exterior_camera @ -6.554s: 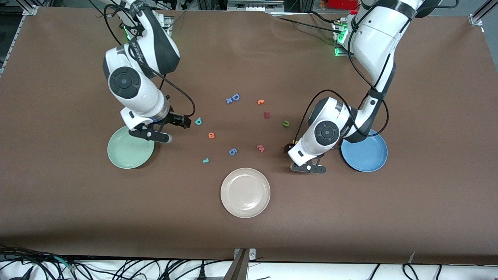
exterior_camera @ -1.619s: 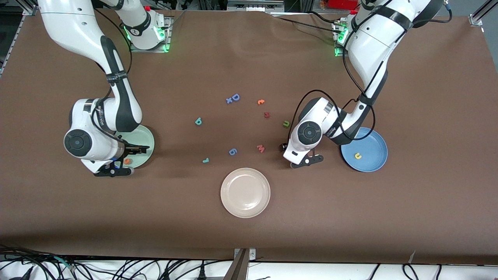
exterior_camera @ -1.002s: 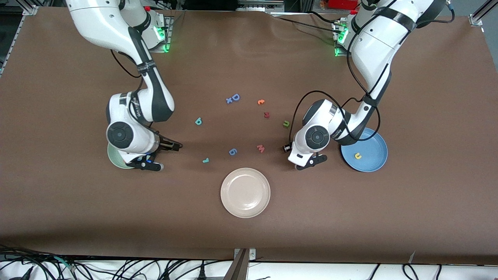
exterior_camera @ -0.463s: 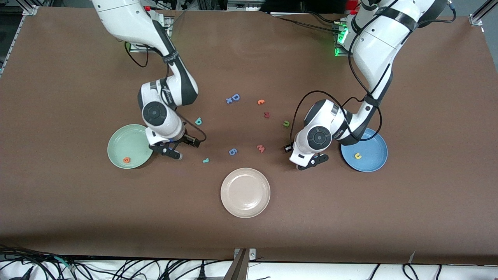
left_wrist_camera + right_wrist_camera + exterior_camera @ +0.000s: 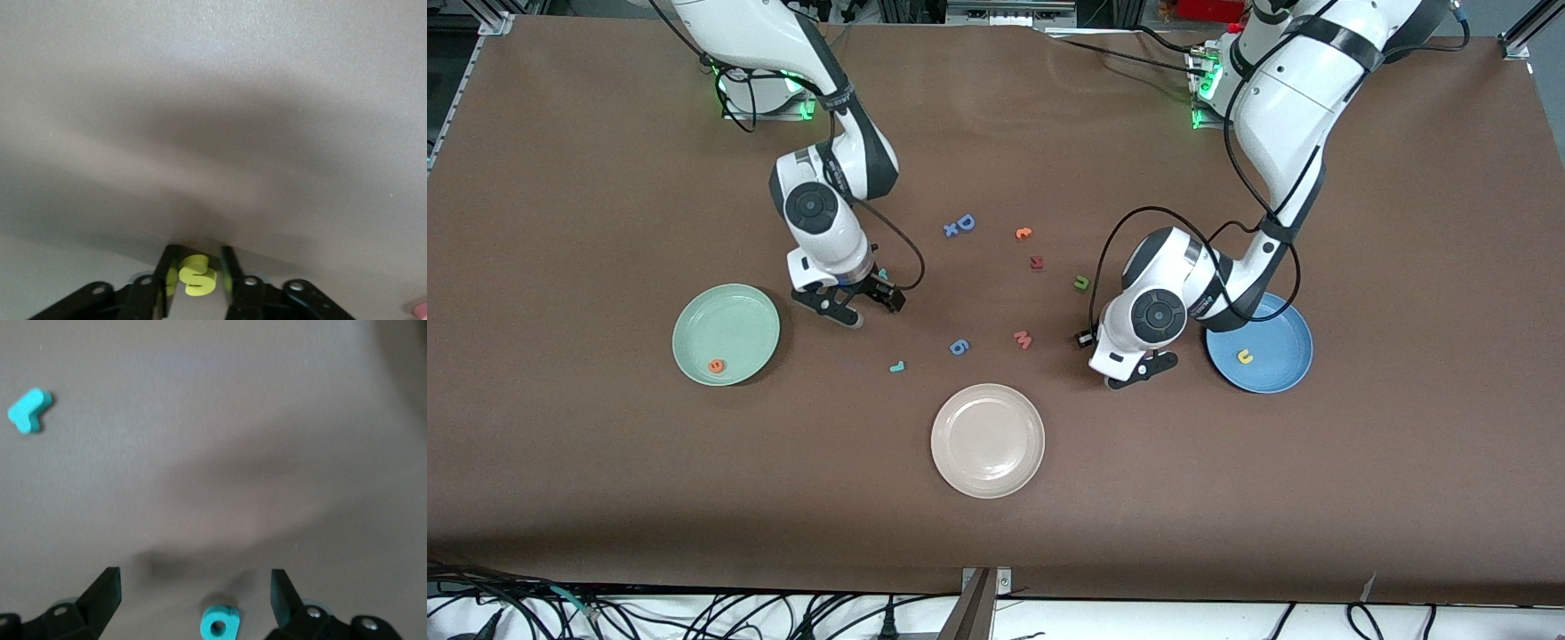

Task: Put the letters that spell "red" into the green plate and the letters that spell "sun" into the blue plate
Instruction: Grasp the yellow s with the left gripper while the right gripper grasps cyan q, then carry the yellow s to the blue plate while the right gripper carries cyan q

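Two grippers, both mine: my left gripper has its jaws closing on the yellow "s" low at the tabletop just beside the blue plate; my right gripper hangs jaws wide over the teal "d", near the green plate.

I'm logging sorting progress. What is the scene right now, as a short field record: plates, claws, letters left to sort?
green plate: holds orange "e"
blue plate: holds yellow "u"
left claw: closing on yellow "s"
right claw: open, fingers either side of teal "d"
unsorted on table: teal "r", dark green "n"
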`<state>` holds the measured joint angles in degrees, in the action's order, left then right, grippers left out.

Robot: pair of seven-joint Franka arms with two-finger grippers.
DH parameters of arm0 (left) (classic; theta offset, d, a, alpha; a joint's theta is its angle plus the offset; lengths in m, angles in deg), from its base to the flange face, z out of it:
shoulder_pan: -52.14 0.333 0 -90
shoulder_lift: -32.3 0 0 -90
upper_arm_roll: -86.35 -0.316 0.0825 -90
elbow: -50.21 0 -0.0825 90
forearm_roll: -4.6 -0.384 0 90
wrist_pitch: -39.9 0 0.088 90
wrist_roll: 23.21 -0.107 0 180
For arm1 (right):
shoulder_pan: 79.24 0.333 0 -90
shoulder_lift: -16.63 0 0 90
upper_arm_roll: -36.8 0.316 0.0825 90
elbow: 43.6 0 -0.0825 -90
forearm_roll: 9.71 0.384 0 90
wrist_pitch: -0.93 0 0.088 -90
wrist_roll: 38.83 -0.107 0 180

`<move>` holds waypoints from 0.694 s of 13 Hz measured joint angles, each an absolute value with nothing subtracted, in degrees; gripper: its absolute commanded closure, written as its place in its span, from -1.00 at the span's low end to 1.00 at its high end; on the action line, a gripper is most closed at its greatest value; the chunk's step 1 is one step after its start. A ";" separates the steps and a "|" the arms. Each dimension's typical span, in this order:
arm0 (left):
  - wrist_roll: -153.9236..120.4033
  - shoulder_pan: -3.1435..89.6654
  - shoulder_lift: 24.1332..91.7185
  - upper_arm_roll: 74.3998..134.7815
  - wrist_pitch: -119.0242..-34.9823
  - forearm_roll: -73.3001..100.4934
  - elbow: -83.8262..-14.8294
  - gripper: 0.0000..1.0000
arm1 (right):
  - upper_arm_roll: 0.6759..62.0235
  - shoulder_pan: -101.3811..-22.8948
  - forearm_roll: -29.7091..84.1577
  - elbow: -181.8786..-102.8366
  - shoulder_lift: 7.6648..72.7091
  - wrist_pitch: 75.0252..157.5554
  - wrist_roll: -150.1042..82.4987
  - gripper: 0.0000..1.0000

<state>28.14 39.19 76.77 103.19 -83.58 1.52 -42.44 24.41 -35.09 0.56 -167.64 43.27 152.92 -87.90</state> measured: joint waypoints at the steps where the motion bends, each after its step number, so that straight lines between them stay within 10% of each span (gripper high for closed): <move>1: 28.14 39.21 76.73 103.18 -83.57 1.52 -42.51 0.68 | 24.41 -34.57 0.56 -169.22 43.07 154.56 -88.30 -0.99; 5: 28.14 39.30 76.23 103.10 -82.79 1.52 -42.97 0.71 | 24.42 -33.27 0.56 -171.23 42.98 155.74 -90.60 -0.88; 9: 28.13 39.44 75.92 103.02 -80.87 1.52 -42.90 0.75 | 24.41 -32.83 0.56 -171.54 42.97 155.74 -91.16 -0.25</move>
<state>28.13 39.44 75.92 103.02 -80.87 1.52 -42.90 24.41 -32.83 0.56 -171.54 42.97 155.74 -91.16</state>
